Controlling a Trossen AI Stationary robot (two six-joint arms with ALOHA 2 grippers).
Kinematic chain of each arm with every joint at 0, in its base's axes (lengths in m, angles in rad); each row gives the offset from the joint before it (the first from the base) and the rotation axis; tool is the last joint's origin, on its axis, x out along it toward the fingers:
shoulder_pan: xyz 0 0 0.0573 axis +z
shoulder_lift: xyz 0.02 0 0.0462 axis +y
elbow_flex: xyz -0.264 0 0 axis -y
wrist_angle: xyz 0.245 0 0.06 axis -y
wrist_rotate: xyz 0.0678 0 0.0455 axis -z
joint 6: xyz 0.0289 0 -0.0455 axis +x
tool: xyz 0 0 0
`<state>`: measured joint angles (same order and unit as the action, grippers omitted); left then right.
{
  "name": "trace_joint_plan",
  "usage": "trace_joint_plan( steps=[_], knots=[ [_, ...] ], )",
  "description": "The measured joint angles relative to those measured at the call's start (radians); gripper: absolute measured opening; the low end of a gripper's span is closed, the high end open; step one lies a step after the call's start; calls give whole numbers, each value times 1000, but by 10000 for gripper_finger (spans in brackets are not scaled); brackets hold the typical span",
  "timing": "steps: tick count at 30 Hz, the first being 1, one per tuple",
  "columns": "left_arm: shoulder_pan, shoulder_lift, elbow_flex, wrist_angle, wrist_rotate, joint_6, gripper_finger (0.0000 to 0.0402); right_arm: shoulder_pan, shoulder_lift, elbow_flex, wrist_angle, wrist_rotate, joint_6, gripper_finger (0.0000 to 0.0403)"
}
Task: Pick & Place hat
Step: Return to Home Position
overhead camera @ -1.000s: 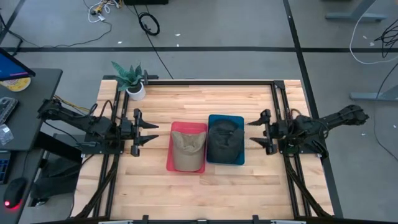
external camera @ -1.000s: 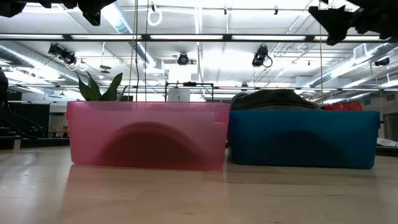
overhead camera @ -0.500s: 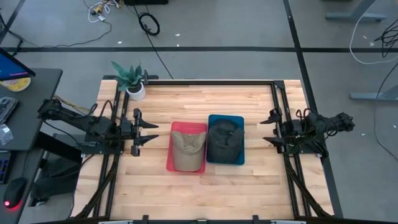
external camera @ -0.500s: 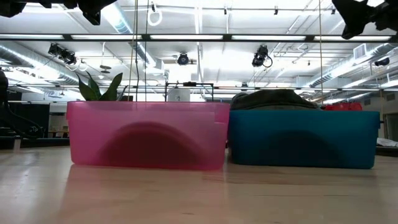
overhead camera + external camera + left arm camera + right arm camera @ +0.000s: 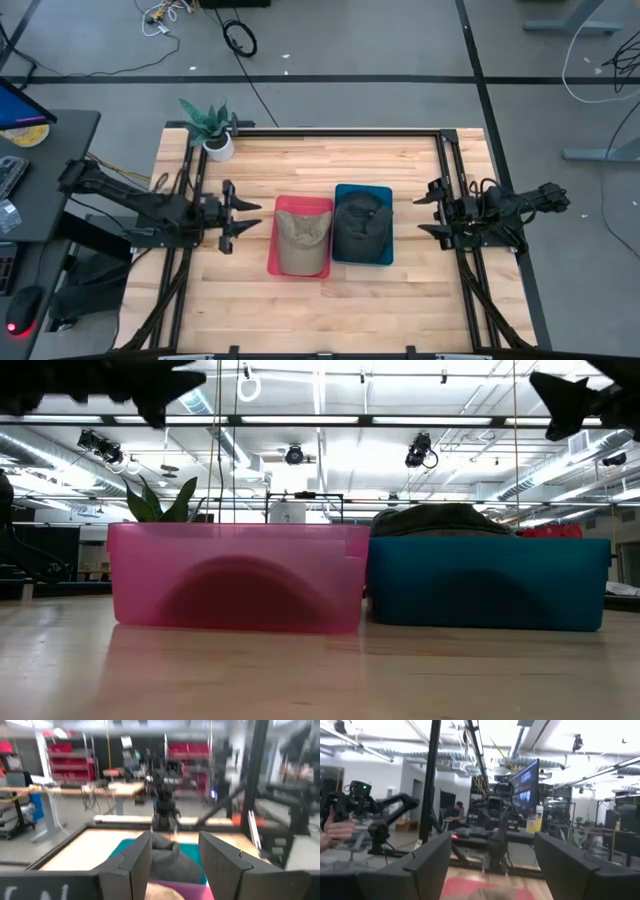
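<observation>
A tan hat (image 5: 301, 238) lies in a pink bin (image 5: 272, 252) at the table's middle. Beside it on the right, a dark hat (image 5: 360, 222) fills a blue bin (image 5: 386, 256) and bulges above its rim (image 5: 440, 518). My left gripper (image 5: 246, 213) is open, level, just left of the pink bin, pointing at it. In its wrist view the left gripper (image 5: 175, 857) frames the dark hat (image 5: 170, 862). My right gripper (image 5: 428, 210) is open and hovers right of the blue bin, clear of it. Both grippers are high above the table in the low view.
A potted plant (image 5: 210, 128) stands at the table's far left corner. Black frame rails (image 5: 440, 160) run along the table's sides and far edge. Bare wood lies near of the bins. A person's hand (image 5: 335, 827) shows in the room beyond, in the right wrist view.
My right gripper has drawn back from the blue bin toward the table's right edge, then eased slightly back toward the bin. My left gripper has moved a little toward the pink bin. Both have stayed open, and the hats and bins have not moved.
</observation>
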<state>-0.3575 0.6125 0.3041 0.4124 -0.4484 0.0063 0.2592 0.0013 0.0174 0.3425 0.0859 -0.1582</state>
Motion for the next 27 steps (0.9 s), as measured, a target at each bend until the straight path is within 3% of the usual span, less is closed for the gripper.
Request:
trace_joint_plan(
  steps=[4,7,13,18,21,27],
  knots=[
    [31,13,-193,364,-4,57,169,0,0,0,-54,11,-1,288],
    [50,-12,-295,498,11,82,169,0,0,0,-74,11,21,288],
    [50,-56,-295,303,108,32,169,0,3,0,-78,11,19,288],
    [46,-124,-295,224,26,54,169,0,3,0,-79,11,19,288],
    [46,-197,-295,172,23,67,169,0,3,0,-79,11,19,288],
    [46,-388,-296,-117,109,31,169,0,3,0,-78,11,19,288]
  ],
)
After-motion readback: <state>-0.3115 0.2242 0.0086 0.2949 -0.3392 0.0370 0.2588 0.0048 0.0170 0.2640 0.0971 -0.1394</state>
